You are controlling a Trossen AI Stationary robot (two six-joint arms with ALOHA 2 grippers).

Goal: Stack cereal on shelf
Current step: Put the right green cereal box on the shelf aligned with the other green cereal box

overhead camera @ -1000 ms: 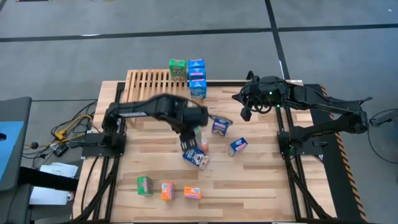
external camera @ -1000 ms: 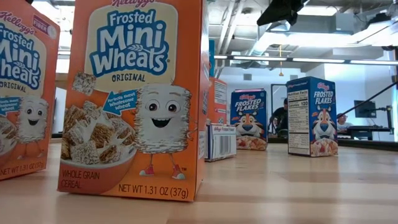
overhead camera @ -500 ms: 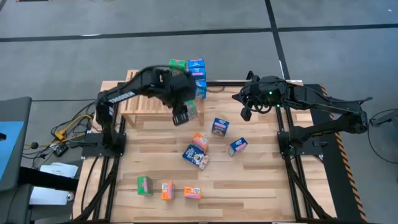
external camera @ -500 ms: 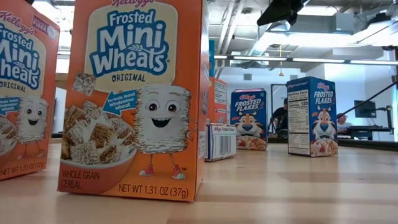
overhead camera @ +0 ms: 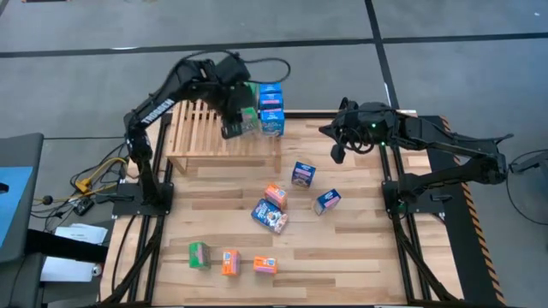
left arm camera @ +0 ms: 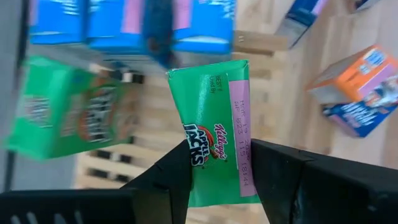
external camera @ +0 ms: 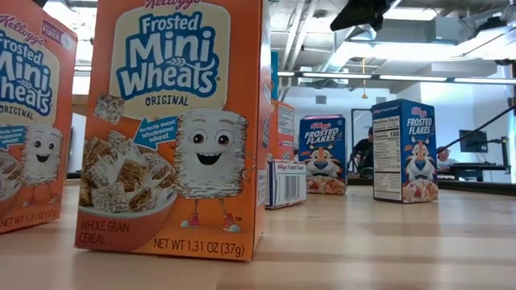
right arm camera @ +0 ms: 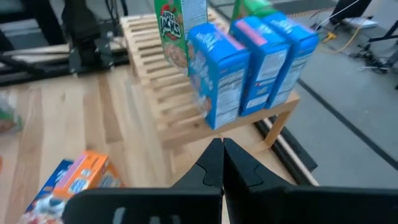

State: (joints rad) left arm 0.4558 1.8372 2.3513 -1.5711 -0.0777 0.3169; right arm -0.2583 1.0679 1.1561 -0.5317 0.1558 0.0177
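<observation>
Left gripper: fingers clamped on the sides of a green Apple Jacks box, whose long axis runs straight out from the fingers. In the high view this left gripper hangs over the shelf, upper centre-left, just beside the blue boxes and a second green box already placed there. The open slats lie directly below the held box. Right gripper: fingers pressed together, empty, waiting right of centre. Loose cereal remains on the desk.

shelf: pale slatted wood | table: plank wood | cereal: glossy printed cardboard
</observation>
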